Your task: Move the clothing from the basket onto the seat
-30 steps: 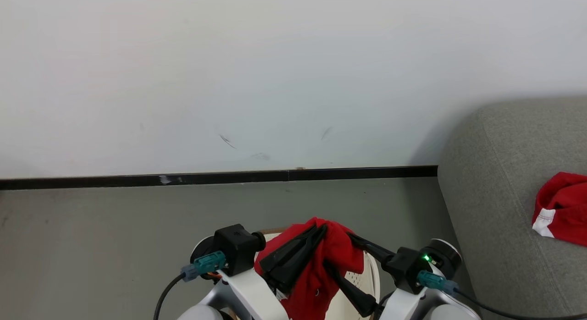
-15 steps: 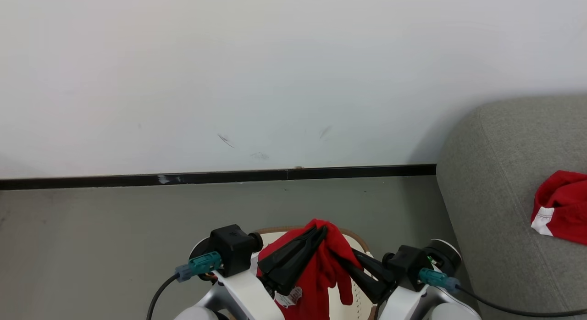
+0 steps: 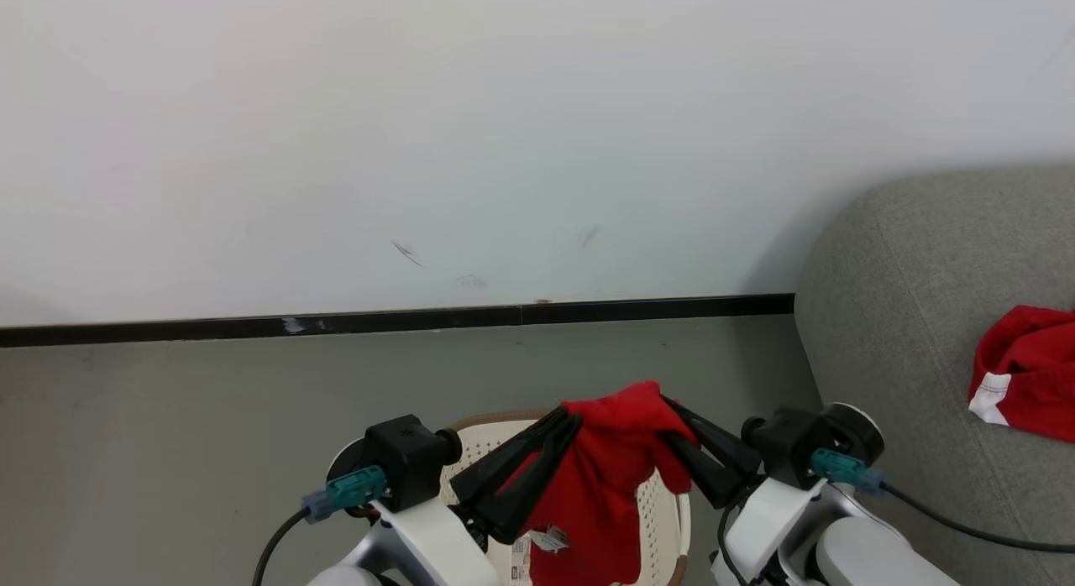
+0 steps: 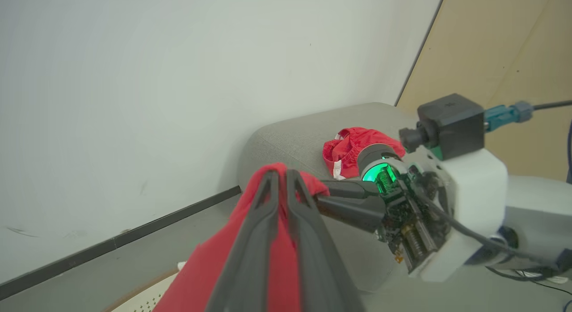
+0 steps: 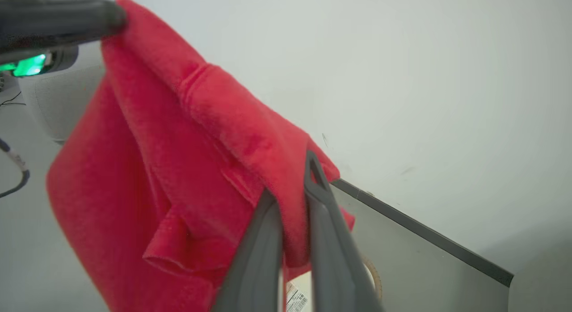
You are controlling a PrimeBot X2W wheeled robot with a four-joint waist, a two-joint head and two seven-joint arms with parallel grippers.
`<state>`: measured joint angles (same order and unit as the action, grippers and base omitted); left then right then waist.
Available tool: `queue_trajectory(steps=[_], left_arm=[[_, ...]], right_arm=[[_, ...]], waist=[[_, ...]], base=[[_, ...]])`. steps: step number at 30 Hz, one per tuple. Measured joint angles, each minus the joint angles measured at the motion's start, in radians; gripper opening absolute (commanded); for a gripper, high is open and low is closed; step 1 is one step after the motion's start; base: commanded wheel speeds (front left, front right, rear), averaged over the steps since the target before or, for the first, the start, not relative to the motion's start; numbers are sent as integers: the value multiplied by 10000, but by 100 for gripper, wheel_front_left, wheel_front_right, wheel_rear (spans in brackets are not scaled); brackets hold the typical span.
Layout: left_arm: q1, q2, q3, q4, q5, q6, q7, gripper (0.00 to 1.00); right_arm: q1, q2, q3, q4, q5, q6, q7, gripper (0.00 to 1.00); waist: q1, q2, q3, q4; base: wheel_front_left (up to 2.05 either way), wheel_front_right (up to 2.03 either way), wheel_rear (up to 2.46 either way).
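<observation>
Red garment [image 3: 605, 477], hanging over the basket [image 3: 663, 510] at 6 o'clock, two-point hold.
Left end effector [image 3: 571, 418] and right end effector [image 3: 666, 422] each clamped on its top edge; I should let go with the left and swing the garment with the right alone toward the seat [image 3: 907, 317] at 3 o'clock, hem clear of the basket rim.

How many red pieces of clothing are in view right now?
2. One red garment hangs from both arms' jaws above the basket; the other red garment lies on the sofa at right. More may be hidden inside the basket.
</observation>
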<state>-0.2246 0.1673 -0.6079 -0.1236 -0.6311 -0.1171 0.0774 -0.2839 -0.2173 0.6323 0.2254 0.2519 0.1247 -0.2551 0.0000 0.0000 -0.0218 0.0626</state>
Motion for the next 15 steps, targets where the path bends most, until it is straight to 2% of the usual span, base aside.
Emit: queue_trajectory(steps=[1, 2, 5, 6, 15], left_arm=[[51, 4, 12, 0, 4, 2, -8, 50], [89, 6, 19, 0, 15, 2, -15, 68], [113, 19, 38, -2, 88, 4, -134, 98], [114, 27, 38, -2, 94, 12, -144, 100], [338, 130, 54, 33, 171, 84, -447, 100]], right_arm=[[-34, -21, -90, -4, 19, 0, 0, 0], [-67, -38, -161, -12, 27, 0, 0, 0], [-82, -90, -311, -48, 27, 0, 0, 0], [-82, -113, -337, -50, 27, 0, 2, 0], [-75, -366, -798, -196, 10, 0, 2, 0]], waist=[[0, 0, 2, -10], [0, 0, 4, -20], [0, 0, 6, -50], [0, 0, 5, -61], [0, 0, -16, -199]], base=[[0, 0, 0], [0, 0, 0], [0, 0, 0], [0, 0, 0], [0, 0, 0]])
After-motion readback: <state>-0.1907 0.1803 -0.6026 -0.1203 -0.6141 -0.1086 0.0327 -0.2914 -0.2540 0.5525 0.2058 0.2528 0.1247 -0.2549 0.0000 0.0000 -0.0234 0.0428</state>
